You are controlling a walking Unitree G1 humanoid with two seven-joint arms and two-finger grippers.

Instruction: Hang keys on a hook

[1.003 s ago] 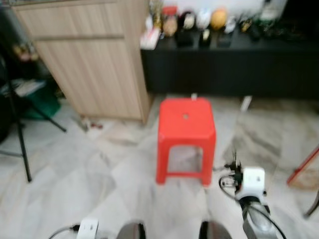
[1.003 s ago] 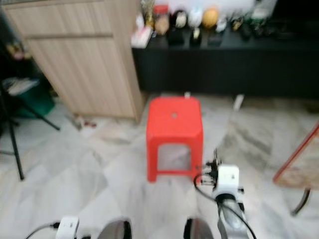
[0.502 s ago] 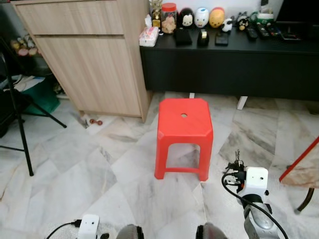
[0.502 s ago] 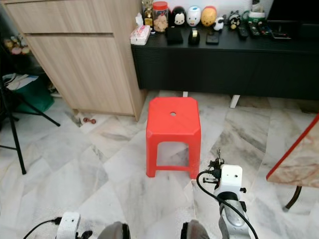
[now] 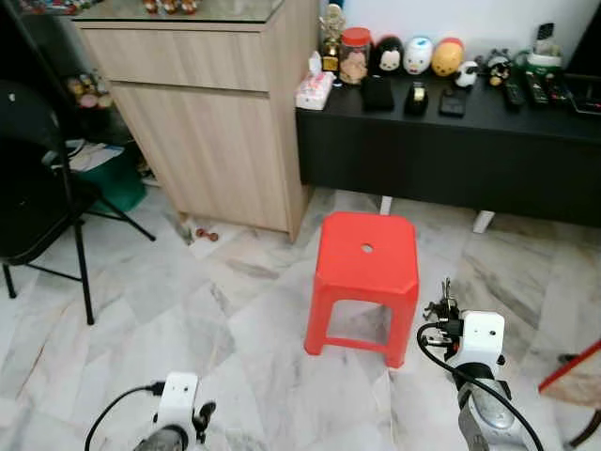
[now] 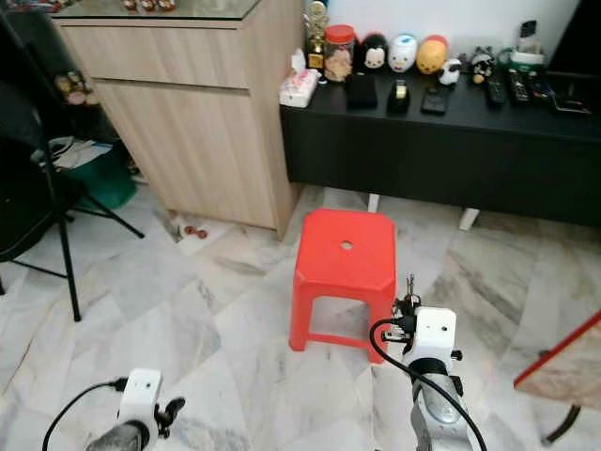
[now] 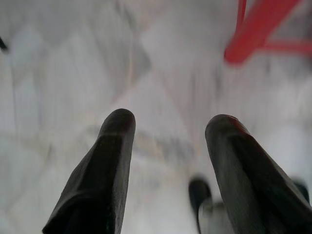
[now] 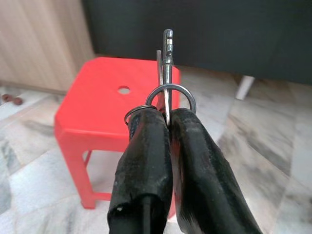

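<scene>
The marble floor (image 5: 122, 310) is pale grey with darker veins and looks polished and slick. On it stands a tall cabinet (image 5: 211, 122) in light wood-grain laminate with a glass top. Beside the cabinet runs a long low black desk (image 5: 451, 150) with flat matte fronts, carrying a row of small rounded figurines (image 5: 418, 54), a jar (image 5: 356, 54), a tissue pack (image 5: 314, 91) and remote controls (image 5: 526, 89). A black folding chair (image 5: 33, 188) on thin metal legs stands at the robot's left. In front of the desk sits a red stool (image 5: 366, 272) of moulded plastic, square-topped with 1 round hole and 4 splayed legs.

The right end effector (image 8: 165, 122) is pressed together on the keys (image 8: 166, 68), held low and forward just beside the stool: a slim metal key blade sticks up past the fingertips, with 2 thin wire rings at its base. The left end effector (image 7: 168, 131) hangs low over the floor, its 2 black fingers spread with nothing between them.

I can pick out no hook, so the step in hand looks like walking and searching. Doing it well likely means keeping the pinch firm, since smooth metal can slip, holding the larger ring clear of the pads so it can slide over a hook, and stepping around the stool.
</scene>
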